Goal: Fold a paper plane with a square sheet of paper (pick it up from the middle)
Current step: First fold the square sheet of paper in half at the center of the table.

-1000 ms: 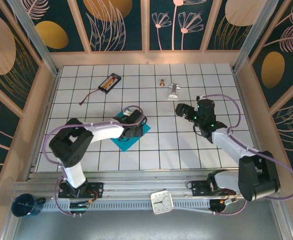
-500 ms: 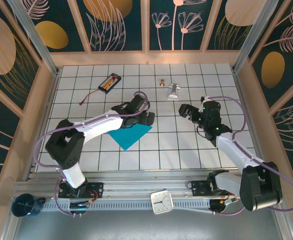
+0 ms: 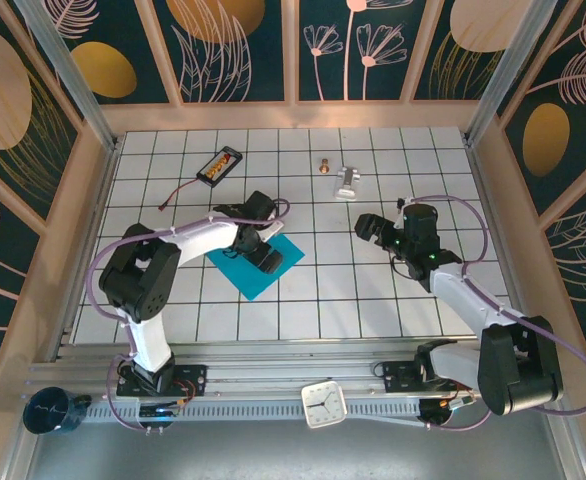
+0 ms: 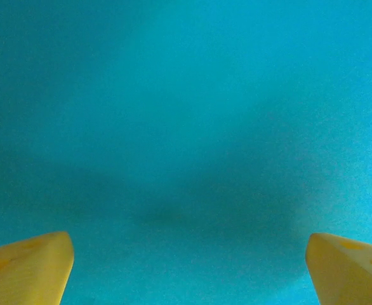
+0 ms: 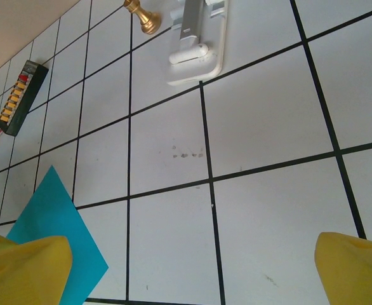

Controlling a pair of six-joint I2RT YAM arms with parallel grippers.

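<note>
The square sheet of paper (image 3: 245, 279) lies flat on the white grid table, teal-blue, one corner pointing toward the arms. My left gripper (image 3: 263, 252) hangs close over its middle. In the left wrist view the paper (image 4: 186, 127) covers everything behind the left gripper (image 4: 189, 257), whose yellow fingertips (image 4: 30, 264) stand wide apart and open, with nothing between them. My right gripper (image 3: 369, 228) is open above bare tiles to the right of the sheet. From the right gripper (image 5: 192, 270), a corner of the paper (image 5: 53, 222) shows at lower left. The paper plane is out of view.
A black battery pack (image 3: 220, 165) with a red lead lies at the back left. A small brass piece (image 3: 324, 166) and a white-silver piece (image 3: 347, 182) sit at the back middle. Wooden walls (image 3: 93, 220) ring the table. A clock (image 3: 324, 403) rests on the front rail.
The left gripper opened wider, swung out past the paper's far right corner, then came back left over the sheet's middle. The right gripper drifted slightly.
</note>
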